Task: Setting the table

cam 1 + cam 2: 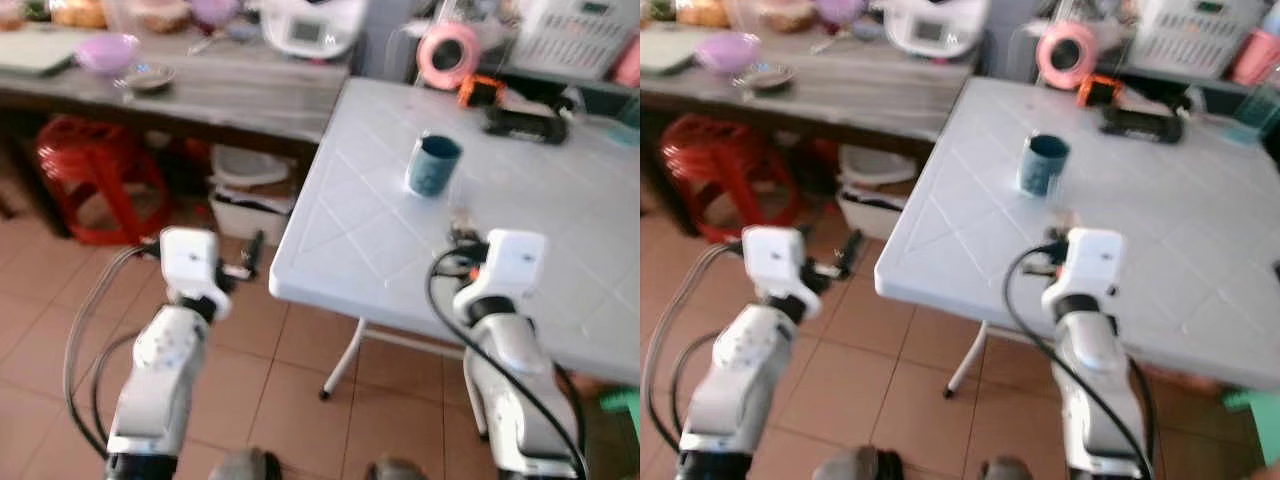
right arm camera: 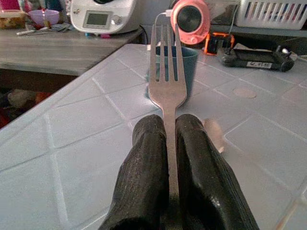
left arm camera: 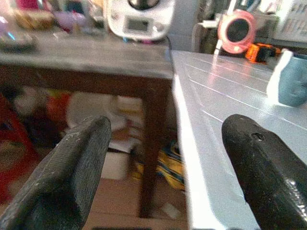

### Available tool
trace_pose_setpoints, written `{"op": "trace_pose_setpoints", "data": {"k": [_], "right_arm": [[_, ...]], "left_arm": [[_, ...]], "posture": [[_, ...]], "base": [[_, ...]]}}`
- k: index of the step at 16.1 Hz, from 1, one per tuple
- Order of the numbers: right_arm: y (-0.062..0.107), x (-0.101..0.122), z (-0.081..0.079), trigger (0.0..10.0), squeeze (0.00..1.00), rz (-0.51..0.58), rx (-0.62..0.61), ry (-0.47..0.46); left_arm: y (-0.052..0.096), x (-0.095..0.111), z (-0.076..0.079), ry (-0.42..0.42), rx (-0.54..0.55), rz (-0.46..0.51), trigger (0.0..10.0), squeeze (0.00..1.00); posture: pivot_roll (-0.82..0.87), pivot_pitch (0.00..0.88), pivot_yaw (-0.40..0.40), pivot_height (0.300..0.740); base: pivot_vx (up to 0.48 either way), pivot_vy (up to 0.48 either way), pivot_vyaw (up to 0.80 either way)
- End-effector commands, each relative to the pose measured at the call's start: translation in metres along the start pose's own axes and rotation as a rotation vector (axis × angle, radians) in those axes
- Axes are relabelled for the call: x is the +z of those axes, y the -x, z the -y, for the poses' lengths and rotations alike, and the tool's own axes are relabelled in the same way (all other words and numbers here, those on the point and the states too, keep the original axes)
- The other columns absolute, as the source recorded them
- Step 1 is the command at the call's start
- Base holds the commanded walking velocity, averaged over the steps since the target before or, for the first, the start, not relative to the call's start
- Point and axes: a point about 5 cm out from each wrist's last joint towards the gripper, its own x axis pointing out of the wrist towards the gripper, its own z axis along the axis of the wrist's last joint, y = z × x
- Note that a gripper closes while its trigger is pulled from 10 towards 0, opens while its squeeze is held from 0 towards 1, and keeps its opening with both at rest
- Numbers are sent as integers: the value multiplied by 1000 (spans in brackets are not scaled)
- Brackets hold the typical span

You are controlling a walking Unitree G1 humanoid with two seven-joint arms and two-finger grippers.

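The right pincer (image 2: 165, 143) is clenched on a metal fork (image 2: 166, 72), its two black fingers (image 2: 144, 172) pressed against either side of the handle so that the tines stick out forward. In the head views this pincer sits over the near part of the white counter (image 1: 560, 210), a little in from its near edge. Ahead of the fork, farther in on the same counter, stands a teal mug (image 1: 433, 165), upright and apart from the tines.

The left pincer (image 3: 163, 163) is released, its fingers spread wide with nothing between them. It hangs off the white counter's left side above the tiled floor (image 1: 280, 380), facing the gap between this counter and the wooden counter (image 1: 200, 90) beside it. That wooden counter carries a purple bowl (image 1: 106, 52) and a white kitchen appliance (image 1: 310, 25). At the far end of the white counter are a pink round device (image 1: 449, 55) and a dark flat object (image 1: 525, 122); what that object is cannot be made out.

The step in hand looks like bringing the fork to its place. The next move calls for lowering it flat onto bare counter near the mug, keeping the tines clear of the mug's side, then letting go only once the fork rests on the surface.
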Motion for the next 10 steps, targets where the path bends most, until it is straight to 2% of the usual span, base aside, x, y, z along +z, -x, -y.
{"op": "trace_pose_setpoints", "data": {"k": [1,6,8,10], "right_arm": [[0,7,3,10000,0,31,-6,9],[-1,12,-3,10000,0,54,28,-6],[0,12,-4,10000,0,63,42,-2],[-1,13,-5,10000,0,71,51,6]], "left_arm": [[-2,4,3,-32,11,19,10000,0],[-5,8,5,-70,24,49,10000,0],[-4,8,5,-83,38,60,10000,0],[-5,9,6,-69,37,67,10000,0]], "posture": [[-14,8,-8,740],[-10,5,-7,740],[-14,0,-3,740],[-14,0,-1,740]], "base": [[0,472,0],[0,431,0],[300,369,0],[465,0,0]]}}
